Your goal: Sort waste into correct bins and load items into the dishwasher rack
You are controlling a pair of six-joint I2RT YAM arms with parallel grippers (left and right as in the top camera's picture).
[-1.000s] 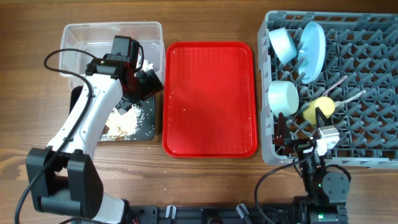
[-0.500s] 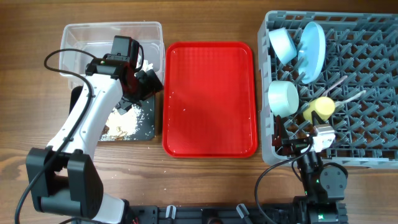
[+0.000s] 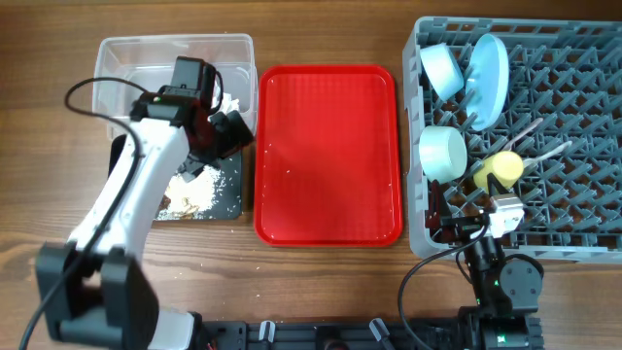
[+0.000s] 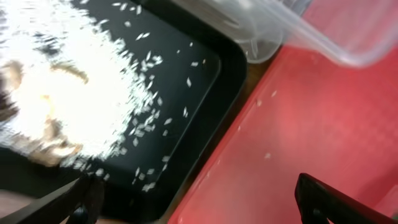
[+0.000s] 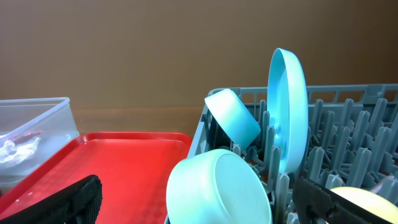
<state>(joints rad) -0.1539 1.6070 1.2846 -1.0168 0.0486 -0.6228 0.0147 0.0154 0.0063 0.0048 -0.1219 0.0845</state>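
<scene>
My left gripper (image 3: 225, 131) (image 4: 205, 202) is open and empty, hovering over the right edge of the black tray (image 3: 229, 191) (image 4: 186, 37), which holds white rice crumbs (image 3: 199, 190) (image 4: 74, 81) and brown scraps (image 4: 56, 146). The clear tub (image 3: 126, 58) (image 4: 323, 37) behind it holds the wrapper and tissue (image 5: 15, 148), mostly hidden by the arm from overhead. The grey dishwasher rack (image 3: 583, 97) holds two bowls (image 3: 442, 68) (image 3: 442, 153), the plate (image 3: 489, 78), the yellow cup (image 3: 498, 168), and the spoon and fork (image 3: 539, 141). My right gripper (image 3: 457, 222) (image 5: 205, 205) is open and empty at the rack's front left corner.
The flat red tray (image 3: 328, 156) lies between the bins and the rack, with a few rice grains (image 4: 267, 155) on its left part. Both arm bases stand at the table's front edge.
My right gripper has lowered slightly. The left arm has shifted only slightly over the black tray.
</scene>
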